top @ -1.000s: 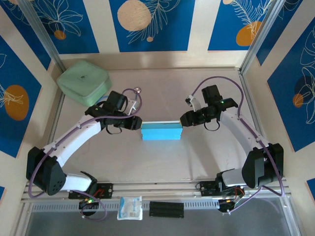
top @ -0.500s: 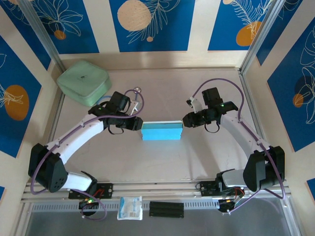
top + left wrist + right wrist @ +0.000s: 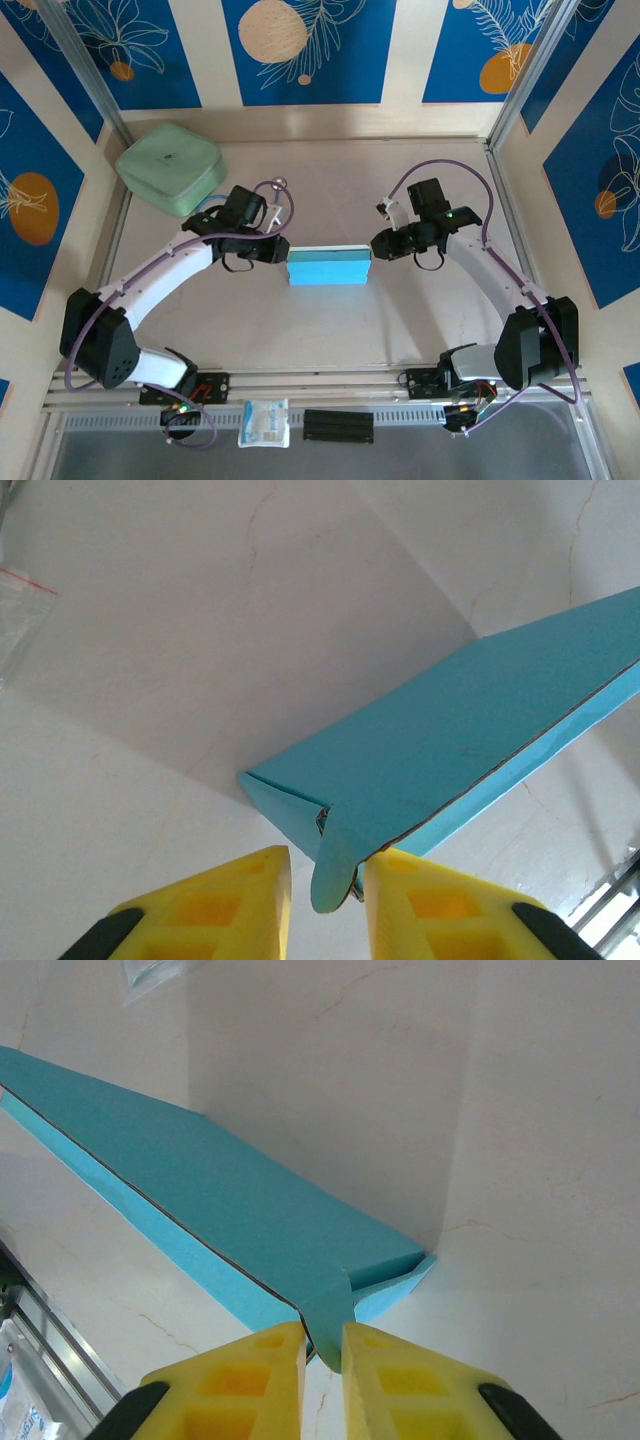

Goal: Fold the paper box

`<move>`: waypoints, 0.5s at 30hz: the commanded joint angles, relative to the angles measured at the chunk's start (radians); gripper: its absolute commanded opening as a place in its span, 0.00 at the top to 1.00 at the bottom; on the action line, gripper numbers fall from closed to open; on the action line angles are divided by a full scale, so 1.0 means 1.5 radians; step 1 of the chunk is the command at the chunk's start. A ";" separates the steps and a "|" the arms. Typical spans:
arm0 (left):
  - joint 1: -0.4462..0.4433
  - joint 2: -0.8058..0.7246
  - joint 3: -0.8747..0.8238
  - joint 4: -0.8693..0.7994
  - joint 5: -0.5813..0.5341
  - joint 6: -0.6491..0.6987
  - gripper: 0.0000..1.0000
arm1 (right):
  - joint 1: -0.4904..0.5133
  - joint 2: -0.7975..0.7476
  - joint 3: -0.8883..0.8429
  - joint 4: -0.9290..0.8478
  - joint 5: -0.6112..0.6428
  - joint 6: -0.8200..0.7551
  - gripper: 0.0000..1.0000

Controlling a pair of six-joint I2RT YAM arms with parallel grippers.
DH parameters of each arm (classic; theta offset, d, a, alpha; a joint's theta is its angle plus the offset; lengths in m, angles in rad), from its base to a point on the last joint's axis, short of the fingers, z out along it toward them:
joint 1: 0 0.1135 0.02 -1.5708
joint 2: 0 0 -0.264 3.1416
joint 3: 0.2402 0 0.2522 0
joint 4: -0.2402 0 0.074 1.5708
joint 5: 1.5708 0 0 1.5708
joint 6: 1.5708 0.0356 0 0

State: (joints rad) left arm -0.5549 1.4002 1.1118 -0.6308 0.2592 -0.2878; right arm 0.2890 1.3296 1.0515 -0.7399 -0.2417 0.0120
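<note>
The paper box [image 3: 328, 268] stands upright mid-table as a slim teal rectangle. My left gripper [image 3: 283, 254] is at its left end and my right gripper [image 3: 372, 246] at its right end. In the left wrist view a curved teal end flap of the box [image 3: 450, 750] hangs between the yellow fingers of the left gripper [image 3: 328, 868]. The right finger touches it, a small gap remains on the left side. In the right wrist view the right gripper [image 3: 323, 1345] is still part open around the box's [image 3: 200, 1180] other end flap.
A mint-green rounded case [image 3: 168, 166] sits at the back left corner. A clear plastic packet [image 3: 264, 422] and a black strip [image 3: 338, 425] lie on the near rail between the arm bases. Walls enclose the table on three sides.
Both pairs of jaws have narrowed around the box's end flaps. The arms shifted only slightly and the box stayed in place.
</note>
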 commanded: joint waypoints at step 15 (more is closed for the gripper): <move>-0.006 0.001 0.003 0.004 0.026 -0.023 0.89 | 0.003 0.003 -0.007 0.018 -0.028 0.100 0.90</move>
State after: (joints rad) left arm -0.5549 1.4078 1.1118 -0.6281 0.2726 -0.3103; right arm 0.2890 1.3296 1.0515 -0.7185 -0.2436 0.1215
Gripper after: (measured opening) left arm 0.117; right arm 0.101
